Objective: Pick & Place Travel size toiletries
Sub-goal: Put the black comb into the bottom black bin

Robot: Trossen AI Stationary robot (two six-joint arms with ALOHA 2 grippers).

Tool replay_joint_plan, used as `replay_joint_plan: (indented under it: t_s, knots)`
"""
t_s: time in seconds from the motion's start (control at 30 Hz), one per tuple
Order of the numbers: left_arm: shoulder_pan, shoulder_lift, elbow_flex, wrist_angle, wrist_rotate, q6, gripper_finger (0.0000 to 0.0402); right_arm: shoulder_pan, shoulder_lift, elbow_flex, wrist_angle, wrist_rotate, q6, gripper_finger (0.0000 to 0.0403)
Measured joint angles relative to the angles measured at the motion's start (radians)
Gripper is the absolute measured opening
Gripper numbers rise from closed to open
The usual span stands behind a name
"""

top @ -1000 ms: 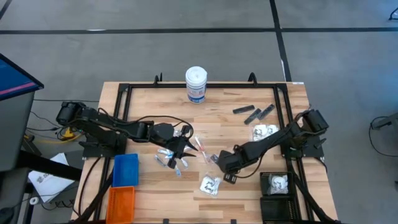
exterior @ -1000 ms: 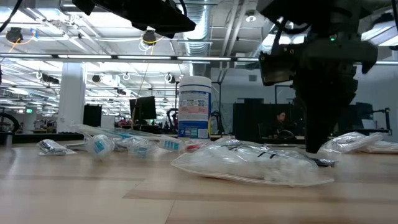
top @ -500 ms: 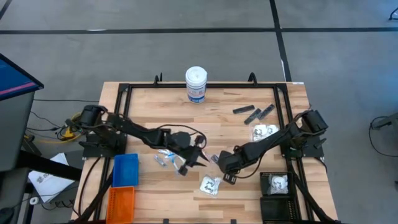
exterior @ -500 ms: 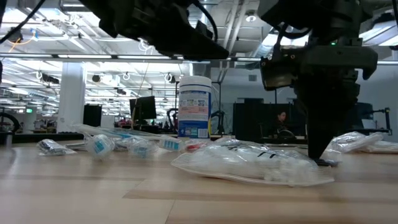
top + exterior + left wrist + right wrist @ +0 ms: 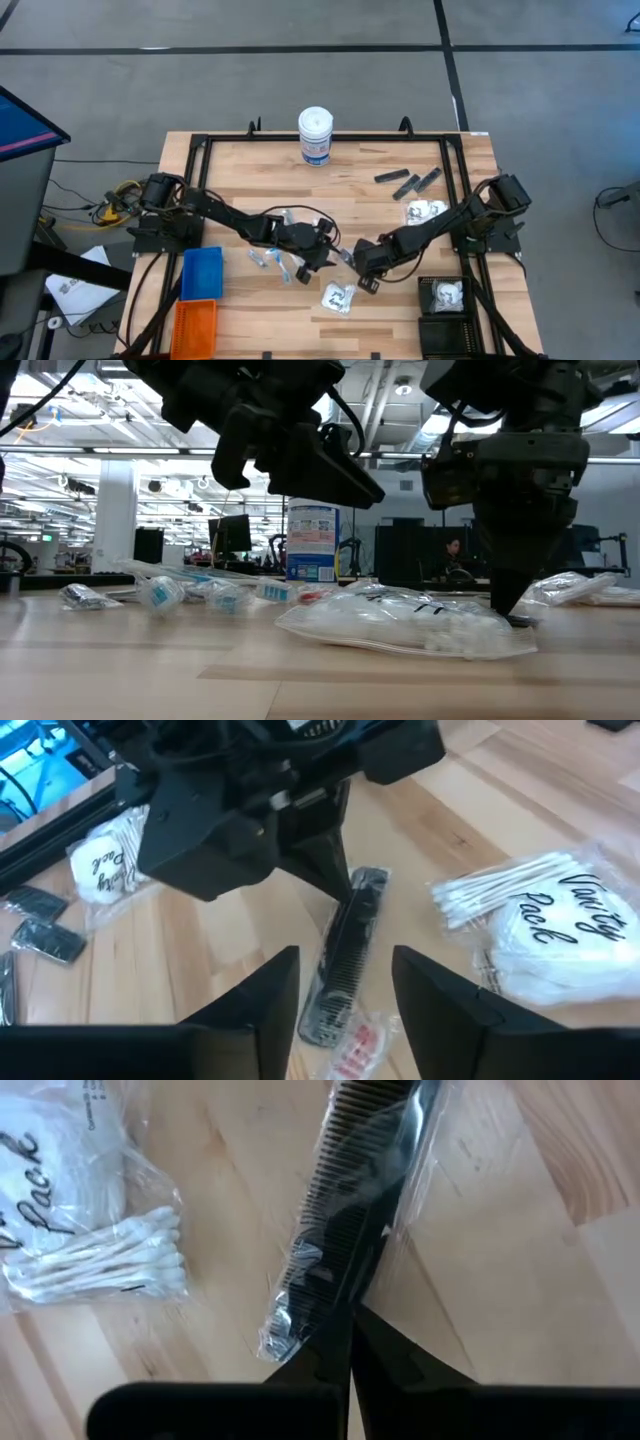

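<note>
A black comb in a clear wrapper (image 5: pixel 345 945) lies flat on the wooden table, near its middle. My right gripper (image 5: pixel 350 1342) stands shut over one end of it, pointing steeply down. My left gripper (image 5: pixel 345 995) hovers open above the comb's other end (image 5: pixel 325 1020), slanting down from the table's left, touching nothing. A clear packet of cotton swabs and pads (image 5: pixel 337 297) lies just nearer. Small silver-blue tubes (image 5: pixel 270 258) lie under the left arm. Slim black pieces (image 5: pixel 405 182) lie at the far right. My right gripper's shut fingertips (image 5: pixel 322 885) come down from above onto the wrapped comb's end (image 5: pixel 322 1295). The fingers point along the comb. The comb lies flat on the table. Whether they pinch the wrapper or only press on it, I cannot tell.
A tall white canister (image 5: pixel 315 135) stands at the far edge. A second clear packet (image 5: pixel 425 211) lies right of centre. Blue (image 5: pixel 202 272) and orange (image 5: pixel 195 325) bins sit at the near left. A black bin (image 5: pixel 445 300) holding a packet sits at the near right.
My left gripper has gone down and toward the table's right, from over the tubes to just left of my right gripper and the comb. My right gripper has come down onto the comb's end, and the comb has not moved.
</note>
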Motion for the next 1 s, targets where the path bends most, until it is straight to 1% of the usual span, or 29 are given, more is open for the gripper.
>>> replay_joint_plan:
  t_s: [0.1,0.27,0.37,0.47,0.6,0.73,0.83,1.0]
  knots:
    - [-0.002,0.000,0.000,0.003,0.004,0.000,0.0165,-0.004,0.000,0.000,-0.003,-0.002,0.028,0.0000]
    - [-0.002,0.000,0.000,0.016,0.041,0.000,0.0161,-0.007,0.000,0.001,-0.019,0.012,0.077,0.0000]
    - [-0.002,0.000,0.000,0.019,0.063,0.000,0.0159,-0.008,0.000,0.001,-0.054,0.025,0.085,0.0000]
    - [-0.001,0.009,0.000,0.022,0.065,0.000,0.0160,-0.012,0.001,0.000,-0.064,0.028,0.096,0.0000]
    - [-0.001,0.052,0.026,0.030,0.064,0.009,0.0161,-0.017,0.001,0.000,-0.064,0.019,0.092,0.0000]
    - [-0.002,0.138,0.085,0.034,0.060,0.038,0.0159,-0.018,0.001,0.000,-0.064,0.016,0.083,0.0000]
    - [-0.002,0.207,0.130,0.029,0.006,0.077,0.0162,-0.020,0.001,0.000,-0.064,0.013,0.075,0.0000]
    - [-0.024,0.243,0.157,0.032,-0.219,0.193,0.0168,-0.022,0.001,0.000,-0.064,0.012,0.063,0.0000]
